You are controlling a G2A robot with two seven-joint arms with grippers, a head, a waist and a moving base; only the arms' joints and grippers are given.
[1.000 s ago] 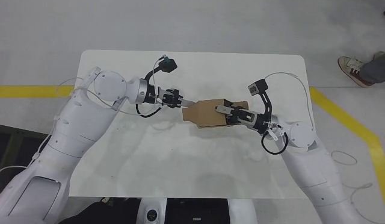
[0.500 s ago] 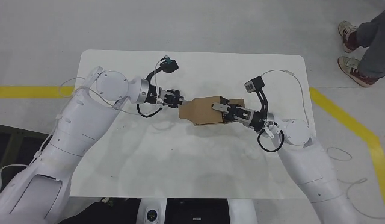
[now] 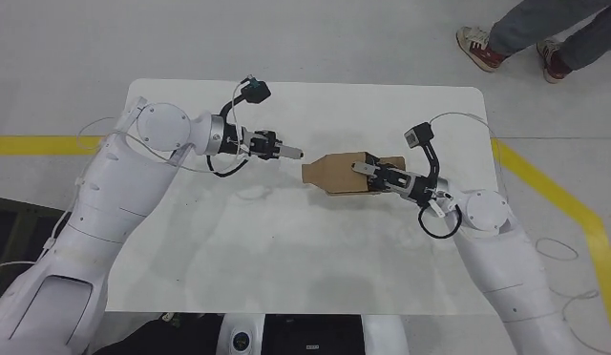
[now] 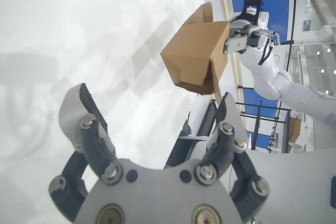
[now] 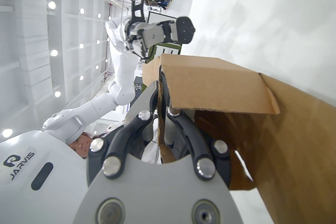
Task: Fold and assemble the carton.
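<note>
Gripping the carton [image 3: 336, 172] wall with right end effector [image 3: 360, 170], holding left end effector [image 3: 297, 153] released nearby over the surface [image 3: 286, 260].

Left arm extends from the table's left side, elbow bent, its left gripper [image 3: 294, 153] aimed at the opposite arm, fingers [image 4: 73, 114] spread wide and holding nothing. Right arm comes in from the other side with its wrist low and nearly level, the right gripper [image 3: 363, 171] clamped on one wall of the carton [image 3: 334, 172], the wall pinched between its two fingers. The two grippers face each other, near but apart.
</note>
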